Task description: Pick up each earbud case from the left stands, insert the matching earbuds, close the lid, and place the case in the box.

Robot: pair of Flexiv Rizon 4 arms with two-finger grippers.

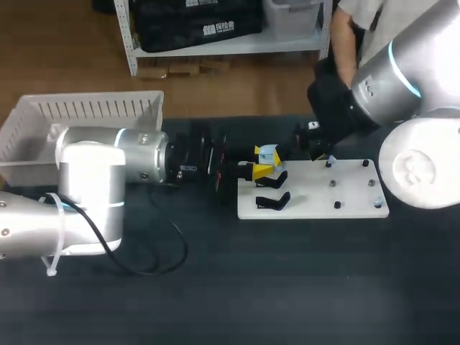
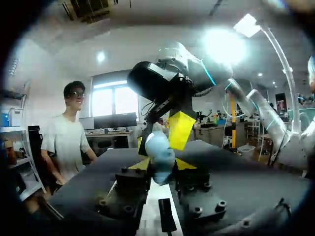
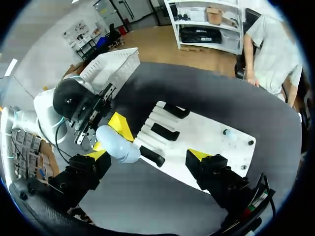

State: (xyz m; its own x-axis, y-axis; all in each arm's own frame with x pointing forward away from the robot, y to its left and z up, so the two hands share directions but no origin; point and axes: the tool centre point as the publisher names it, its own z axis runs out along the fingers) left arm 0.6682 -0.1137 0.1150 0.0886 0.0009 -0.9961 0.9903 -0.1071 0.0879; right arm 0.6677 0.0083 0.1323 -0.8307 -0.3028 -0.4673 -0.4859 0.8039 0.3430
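Well, the left arm lies stretched out low and level across the table, coming in from 9 o'clock. The left gripper has the pale blue earbud case pinched between its yellow tips, one on each side, with only the case's width between them. The right arm bends down from about 2 o'clock, and the right gripper hangs over the same spot with its jaws spread wide. One of its fingers sits just beside the case and the other is well clear, so it grips nothing. The case is held up off the table at the 10 o'clock corner of the white board, near the black stands along the board's 9 o'clock side. The white box sits at the table's 10 o'clock, well apart from the case.
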